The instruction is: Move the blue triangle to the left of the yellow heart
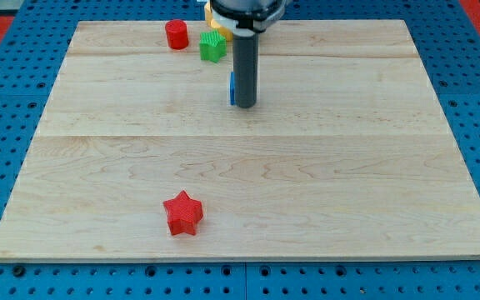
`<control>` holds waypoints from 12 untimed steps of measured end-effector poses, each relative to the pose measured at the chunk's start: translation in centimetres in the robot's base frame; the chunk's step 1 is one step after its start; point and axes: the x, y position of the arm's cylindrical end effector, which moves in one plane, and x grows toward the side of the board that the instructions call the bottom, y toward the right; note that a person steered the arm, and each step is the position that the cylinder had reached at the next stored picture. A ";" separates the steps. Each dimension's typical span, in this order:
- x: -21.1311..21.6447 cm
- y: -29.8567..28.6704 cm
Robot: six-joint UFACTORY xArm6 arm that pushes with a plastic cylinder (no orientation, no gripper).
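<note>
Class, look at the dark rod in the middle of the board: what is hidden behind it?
A blue block peeks out at the view's left of my tip; the rod covers most of it, so its shape cannot be told. A yellow piece shows beside the arm's top.

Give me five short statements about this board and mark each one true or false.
1. The red star lies near the view's bottom. True.
2. The red cylinder sits at the view's right edge. False: it is at the view's top, left of the green block.
3. My tip touches the red star. False: it is far above it, beside a blue block.
4. The blue block is mostly hidden behind the rod. True.
5. The green block lies beside the red star. False: it is near the top.
</note>
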 end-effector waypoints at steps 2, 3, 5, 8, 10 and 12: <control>-2.9 2.9; -3.3 -1.4; -3.1 -5.5; -4.3 -17.1; -8.2 -14.2; -9.4 -12.3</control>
